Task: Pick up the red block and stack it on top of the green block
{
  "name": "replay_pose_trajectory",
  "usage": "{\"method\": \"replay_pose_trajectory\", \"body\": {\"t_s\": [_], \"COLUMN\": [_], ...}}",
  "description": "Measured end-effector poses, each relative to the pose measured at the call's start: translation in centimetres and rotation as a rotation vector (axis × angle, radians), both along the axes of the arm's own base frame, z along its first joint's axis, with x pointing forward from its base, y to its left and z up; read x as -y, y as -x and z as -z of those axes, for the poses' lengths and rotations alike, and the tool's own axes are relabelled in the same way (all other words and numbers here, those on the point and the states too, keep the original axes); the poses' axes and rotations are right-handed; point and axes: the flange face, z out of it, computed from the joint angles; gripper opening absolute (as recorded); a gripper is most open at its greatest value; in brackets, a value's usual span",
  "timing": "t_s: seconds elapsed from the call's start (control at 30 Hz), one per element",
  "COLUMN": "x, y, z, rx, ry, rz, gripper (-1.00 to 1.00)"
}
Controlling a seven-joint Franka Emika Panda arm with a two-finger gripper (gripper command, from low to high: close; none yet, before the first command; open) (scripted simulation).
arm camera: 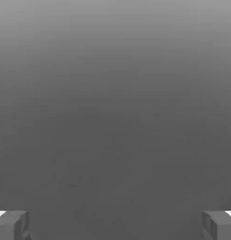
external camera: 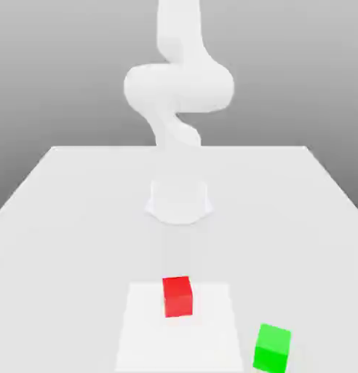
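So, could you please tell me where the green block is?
In the exterior view, the green block sits on the table, near the lower right, right of the red block.

Simulated test scene, likely a bare lab bench: flat white table [external camera: 80,197], featureless grey backdrop, untextured white arm [external camera: 178,87], two matte cubes, red [external camera: 177,296] and green [external camera: 272,348].

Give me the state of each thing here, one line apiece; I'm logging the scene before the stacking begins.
red block: resting on the table, nothing on it, not held.
green block: resting on the table toward the exterior view's right of the red block, apart from it, top bare.
gripper: open, fingers wide apart, nothing between them.
table: flat, bearing both blocks.
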Motion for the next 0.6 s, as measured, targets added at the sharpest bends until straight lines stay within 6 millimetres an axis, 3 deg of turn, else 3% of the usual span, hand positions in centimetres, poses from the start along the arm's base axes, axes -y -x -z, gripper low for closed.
{"method": "replay_pose_trajectory", "body": {"t_s": [0.13, 0.3, 0.43, 0.53, 0.6], "x": [0.3, 0.0, -0.3, -0.3, -0.2], "y": [-4.1, -5.9, -4.6, -1.8, 0.2], "z": [9.9, 22.4, 32.5, 40.1, 44.0], "rx": [-0.152, -0.337, -0.493, -0.622, -0.69], "ry": [-0.012, -0.006, 0.016, 0.046, 0.066], "rz": [-0.034, -0.071, -0.099, -0.119, -0.127], "gripper": [0.0, 0.0, 0.0, 0.0, 0.0]}}
